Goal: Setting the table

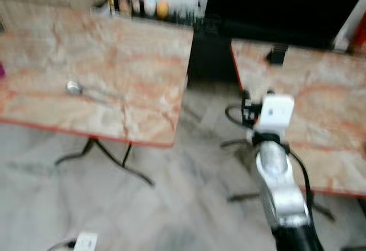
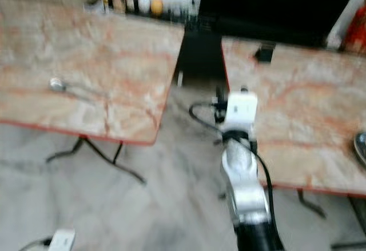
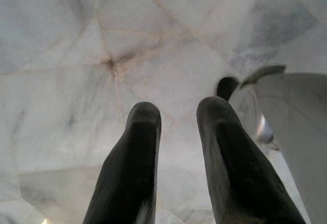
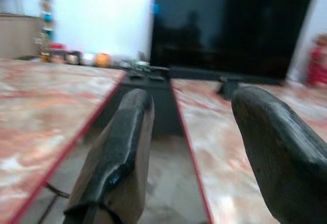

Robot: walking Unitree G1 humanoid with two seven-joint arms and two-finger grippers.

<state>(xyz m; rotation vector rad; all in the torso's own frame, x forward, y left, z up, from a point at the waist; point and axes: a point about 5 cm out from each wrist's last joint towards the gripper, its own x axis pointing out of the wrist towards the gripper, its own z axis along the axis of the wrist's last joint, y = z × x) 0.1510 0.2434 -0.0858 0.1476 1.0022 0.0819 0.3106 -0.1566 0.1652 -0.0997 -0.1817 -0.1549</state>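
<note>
A metal spoon (image 1: 74,88) lies on the left marble-patterned table (image 1: 114,51). A second table of the same kind (image 1: 320,108) stands to the right, with the dark rim of a dish (image 2: 360,147) near its right edge. My right arm (image 1: 277,176) reaches forward over the gap between the tables. Seen from the right wrist, the right gripper (image 4: 191,99) is open and holds nothing, well above the table tops. My left arm hangs low, and its gripper (image 3: 180,109) is open over the marble floor.
A black TV screen (image 1: 280,5) and a dark low cabinet (image 1: 209,56) stand behind the gap. Bottles and jars (image 1: 143,5) line the far edge of the left table. A small dark object (image 1: 277,54) sits on the right table. Curved metal table legs (image 1: 103,154) spread over the floor.
</note>
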